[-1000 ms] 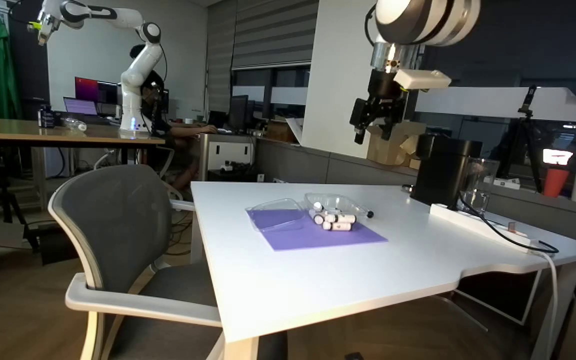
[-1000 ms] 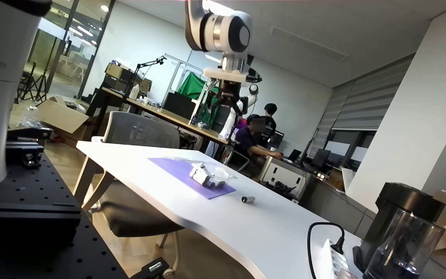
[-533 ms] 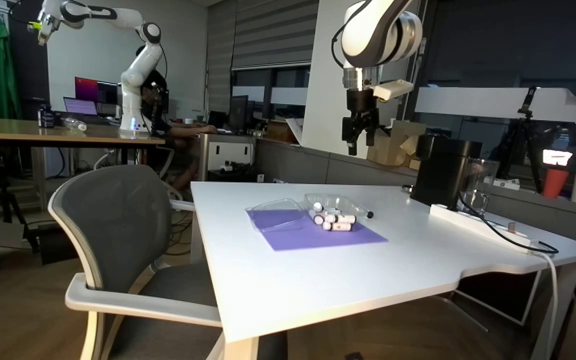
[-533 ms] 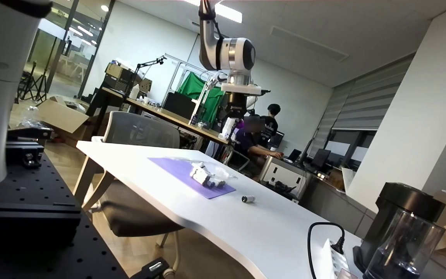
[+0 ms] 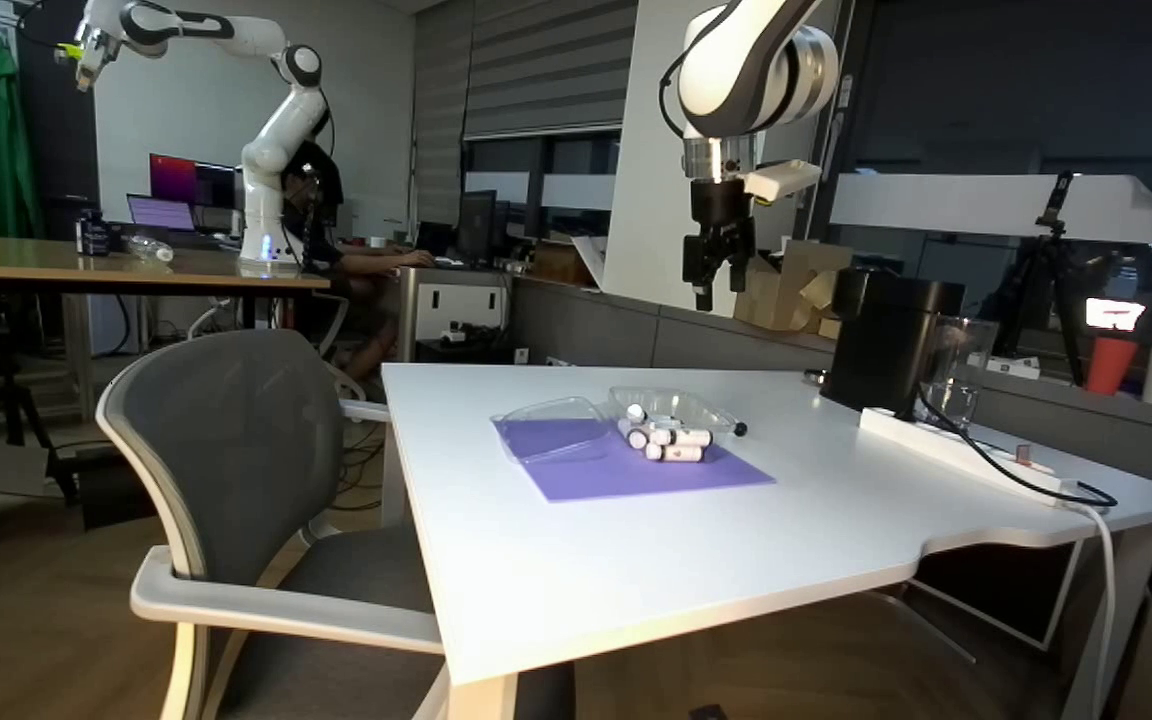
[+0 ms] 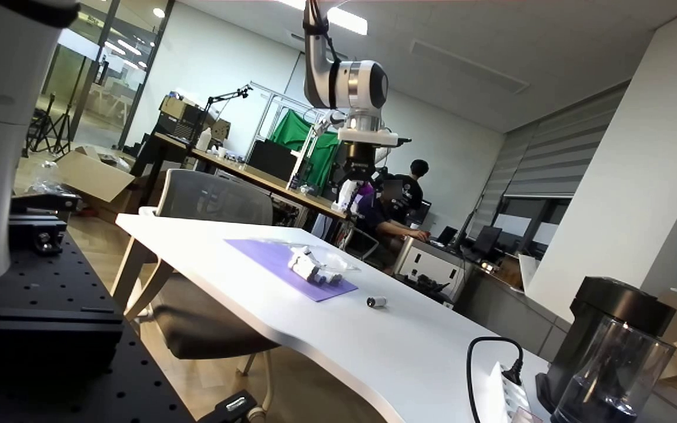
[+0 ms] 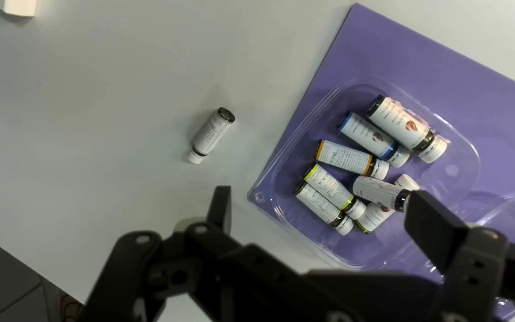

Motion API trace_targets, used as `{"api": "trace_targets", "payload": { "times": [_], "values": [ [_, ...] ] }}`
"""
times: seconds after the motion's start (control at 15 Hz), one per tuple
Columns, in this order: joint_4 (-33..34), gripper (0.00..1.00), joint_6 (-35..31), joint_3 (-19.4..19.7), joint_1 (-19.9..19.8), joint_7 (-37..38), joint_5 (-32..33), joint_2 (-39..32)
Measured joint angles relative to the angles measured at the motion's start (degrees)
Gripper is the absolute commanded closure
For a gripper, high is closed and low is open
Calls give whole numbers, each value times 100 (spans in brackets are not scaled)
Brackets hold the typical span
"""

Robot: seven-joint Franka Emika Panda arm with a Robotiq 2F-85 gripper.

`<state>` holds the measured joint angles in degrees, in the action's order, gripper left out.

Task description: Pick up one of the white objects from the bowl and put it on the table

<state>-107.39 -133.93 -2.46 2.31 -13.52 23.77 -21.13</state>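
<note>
"White bottles (image 7: 398,123): where are they, and how would you lift one?"

"Several lie in the clear bowl (image 7: 465,142), mostly on the purple mat (image 7: 400,49). I'd pick the orange-banded bottle (image 7: 343,157), which has a little room around it in the wrist view. It lies roughly left to right, as does the gap of the gripper (image 7: 322,201), so turn the wrist first to pinch near-to-far. Then descend straight, keeping off the bowl's thin wall, which would probably flex."

"And the gripper's state?"

"Fingers (image 7: 434,223) spread wide, holding nothing."

"The bottles, seen from there?"

"Below it. In the wrist view they lie mostly on the far side and right of the gap's middle, so a shift right seems due. In both exterior views the gripper hangs well above the table (image 7: 105,134); the drop between is hard to judge."

"Then?"

"Use bare table left of the mat in the wrist view, apart from the loose bottle (image 7: 209,135) there. Touch down before releasing; round bodies roll."
</note>
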Motion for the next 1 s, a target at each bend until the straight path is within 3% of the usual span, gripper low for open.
{"api": "trace_targets", "payload": {
  "times": [0.4, 1.0],
  "values": [
    [-14, 0, -44, -1, 15, -239, 72, -43],
    [72, 0, -950, -8, 209, -1777, 1329, -1098]
  ]
}}
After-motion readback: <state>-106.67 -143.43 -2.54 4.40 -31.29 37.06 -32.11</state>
